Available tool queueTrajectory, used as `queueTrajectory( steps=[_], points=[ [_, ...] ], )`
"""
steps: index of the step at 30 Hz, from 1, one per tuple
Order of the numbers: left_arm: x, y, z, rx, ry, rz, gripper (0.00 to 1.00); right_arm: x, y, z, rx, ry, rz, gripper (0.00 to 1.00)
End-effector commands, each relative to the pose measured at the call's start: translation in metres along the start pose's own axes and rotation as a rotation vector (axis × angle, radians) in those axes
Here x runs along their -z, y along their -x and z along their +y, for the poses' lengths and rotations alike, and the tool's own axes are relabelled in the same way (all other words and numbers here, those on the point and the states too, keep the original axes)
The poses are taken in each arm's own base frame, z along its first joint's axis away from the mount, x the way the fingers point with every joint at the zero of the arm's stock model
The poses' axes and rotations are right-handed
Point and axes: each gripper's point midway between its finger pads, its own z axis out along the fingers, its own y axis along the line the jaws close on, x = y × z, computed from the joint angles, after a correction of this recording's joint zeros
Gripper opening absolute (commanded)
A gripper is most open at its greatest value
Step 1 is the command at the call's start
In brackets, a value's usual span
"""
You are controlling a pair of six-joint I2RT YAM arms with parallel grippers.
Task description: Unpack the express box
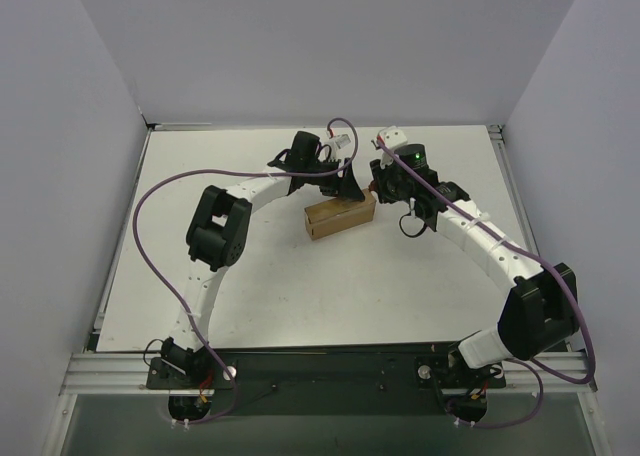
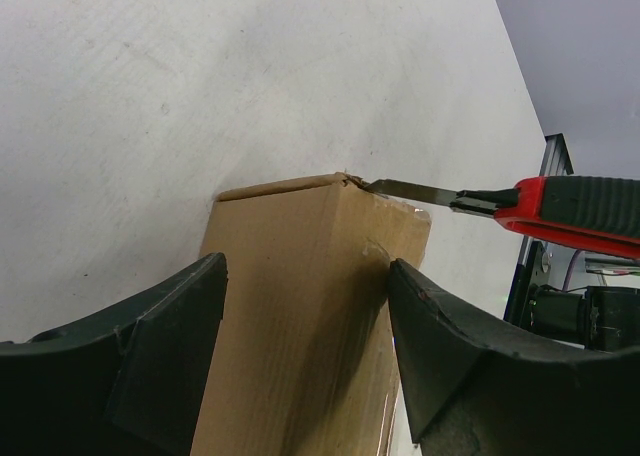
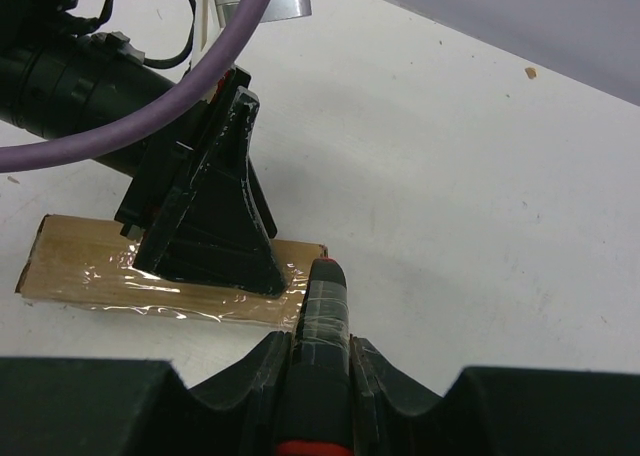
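Note:
The express box (image 1: 338, 219), a small tan carton with clear tape along its top, lies on the white table mid-back. My left gripper (image 1: 345, 188) comes down over it from behind. In the left wrist view its two fingers (image 2: 170, 356) press the carton's (image 2: 300, 306) two long sides, so the left gripper (image 2: 306, 276) is shut on it. My right gripper (image 3: 322, 351) is shut on a red-and-black utility knife (image 3: 325, 306). The knife's bare blade (image 2: 410, 189) touches the carton's far top corner at the seam. The carton's flaps look closed.
Purple cables (image 1: 160, 191) loop off both arms above the table (image 1: 300, 286). White walls close in the left, back and right. A metal rail (image 1: 330, 361) with the arm bases runs along the near edge. The left arm's finger (image 3: 210, 226) covers part of the carton (image 3: 90, 266).

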Motion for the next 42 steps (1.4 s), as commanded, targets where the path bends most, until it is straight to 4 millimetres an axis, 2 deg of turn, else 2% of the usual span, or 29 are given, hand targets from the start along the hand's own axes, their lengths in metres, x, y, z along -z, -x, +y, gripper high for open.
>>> queueTrajectory(
  steps=[1,7,13,27,29,33,37,42],
  points=[
    [-0.003,-0.02,0.022,0.029,0.056,0.04,0.74,0.004,0.018,0.001,0.002,0.01,-0.032,0.0],
    [-0.003,-0.02,0.024,0.04,0.068,0.037,0.74,0.007,0.01,0.004,0.008,0.02,0.007,0.0],
    [-0.006,-0.021,0.029,0.067,0.093,0.026,0.68,0.017,0.001,0.012,0.01,0.036,0.059,0.0],
    [-0.009,-0.022,0.023,0.113,0.058,0.01,0.33,0.027,-0.006,0.012,0.002,0.02,0.116,0.0],
    [-0.009,-0.023,0.024,0.123,0.057,0.009,0.22,0.028,-0.008,0.012,-0.008,0.02,0.125,0.0],
    [-0.009,-0.023,0.024,0.129,0.054,0.007,0.07,0.029,-0.012,0.015,-0.007,0.026,0.141,0.0],
    [-0.008,-0.022,0.024,0.132,0.056,0.004,0.0,0.032,-0.017,0.014,0.011,0.025,0.159,0.0],
    [-0.008,-0.022,0.023,0.126,0.052,0.002,0.0,0.036,-0.022,0.011,0.058,0.029,0.179,0.0]
  ],
)
